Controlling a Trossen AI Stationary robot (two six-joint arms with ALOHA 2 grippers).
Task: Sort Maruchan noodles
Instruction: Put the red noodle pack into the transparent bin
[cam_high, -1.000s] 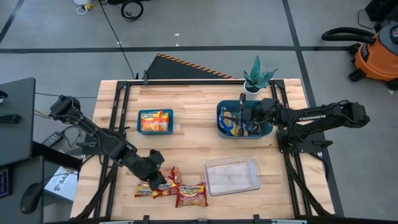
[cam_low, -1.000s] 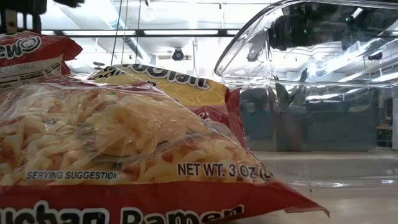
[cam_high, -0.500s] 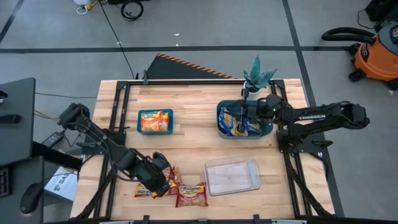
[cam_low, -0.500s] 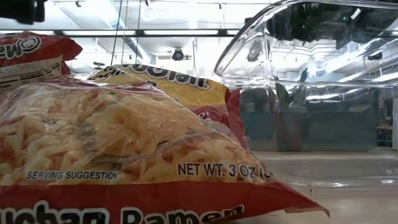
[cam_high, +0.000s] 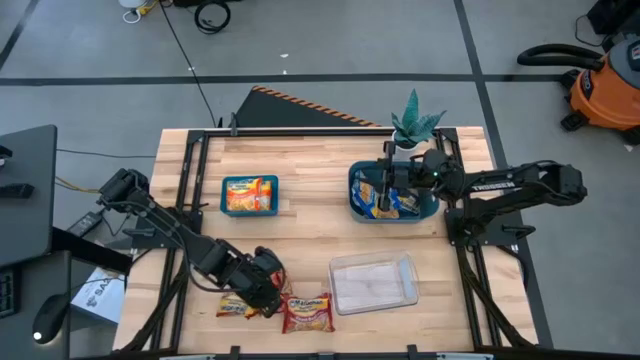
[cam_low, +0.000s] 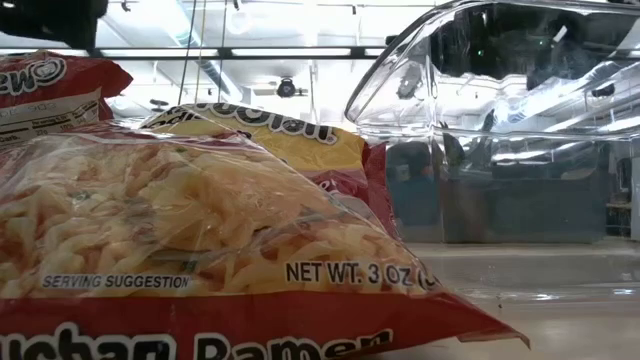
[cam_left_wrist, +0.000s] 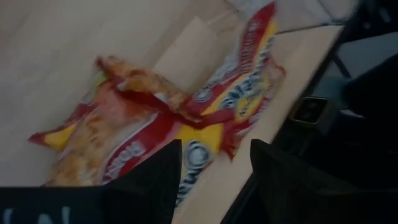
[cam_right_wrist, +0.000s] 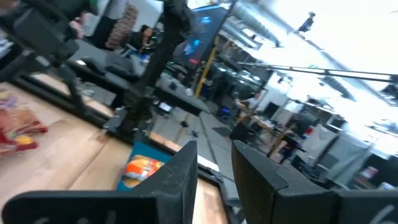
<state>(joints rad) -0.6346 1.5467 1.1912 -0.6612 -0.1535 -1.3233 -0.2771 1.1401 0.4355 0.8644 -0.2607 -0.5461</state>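
Red-and-yellow Maruchan packets (cam_high: 308, 312) lie flat in a loose overlapping heap at the table's near-left edge; they fill the low view (cam_low: 200, 230). My left gripper (cam_high: 265, 285) is open just above this heap, and its wrist view (cam_left_wrist: 214, 180) looks down on two of the packets (cam_left_wrist: 205, 118). One teal bin (cam_high: 250, 179) holds an orange packet (cam_high: 250, 196). The other teal bin (cam_high: 353, 195) holds blue-and-yellow packets (cam_high: 400, 203). My right gripper (cam_high: 385, 185) is over that bin, open with a narrow gap (cam_right_wrist: 214, 177) and nothing in it.
A clear plastic container (cam_high: 373, 282) sits right of the red packets near the near edge, looming large in the low view (cam_low: 500, 120). A small potted plant (cam_high: 412, 125) stands at the far edge behind the right bin. Bare wood lies between the bins.
My left gripper has stayed over the heap's middle, and now covers the middle packet. My right gripper has turned over the right bin. The packets have kept their places.
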